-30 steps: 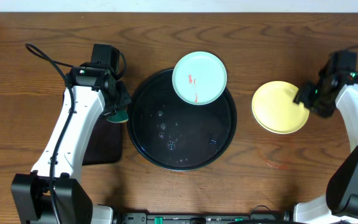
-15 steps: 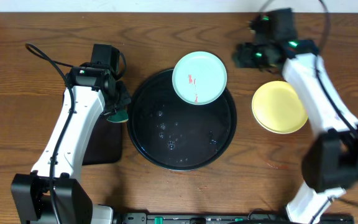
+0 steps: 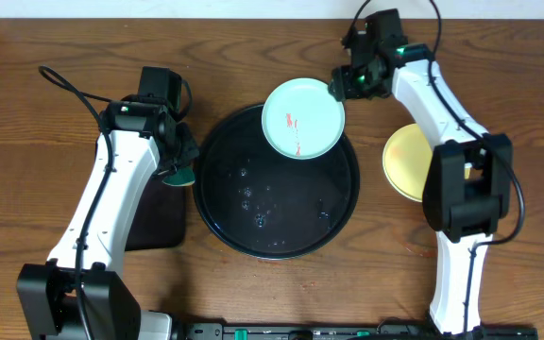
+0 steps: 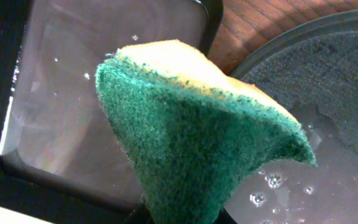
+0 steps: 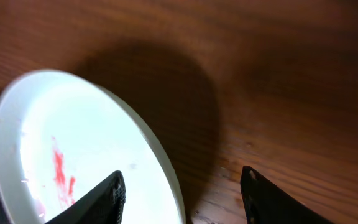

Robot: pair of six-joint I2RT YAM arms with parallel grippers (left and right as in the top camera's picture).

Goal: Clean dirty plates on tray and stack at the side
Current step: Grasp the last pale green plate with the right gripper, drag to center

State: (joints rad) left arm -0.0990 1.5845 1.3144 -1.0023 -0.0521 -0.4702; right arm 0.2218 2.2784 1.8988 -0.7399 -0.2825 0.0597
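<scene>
Well, step in hand: seemingly taking the smeared mint plate (image 3: 302,118) by its edge so it can be wiped.
Plate position: upper centre of the overhead frame, lying on the upper right rim of the tray (image 3: 225,227), with its red smear facing up.
Right gripper (image 5: 183,177): fingers spread, astride the plate's upper right rim and not closed on it.
Left gripper (image 3: 179,162): clamped on the sponge (image 4: 197,143), left of the tray and over the small rectangular tray (image 3: 159,222).
Doing it well: get the rim deep between the fingers before closing; a shallow pinch on slick, wet plastic could slip. Keep the plate level and low over the tray.
Stack spot: the yellow plate (image 3: 406,156), right of the tray, partly hidden by the right arm.
</scene>
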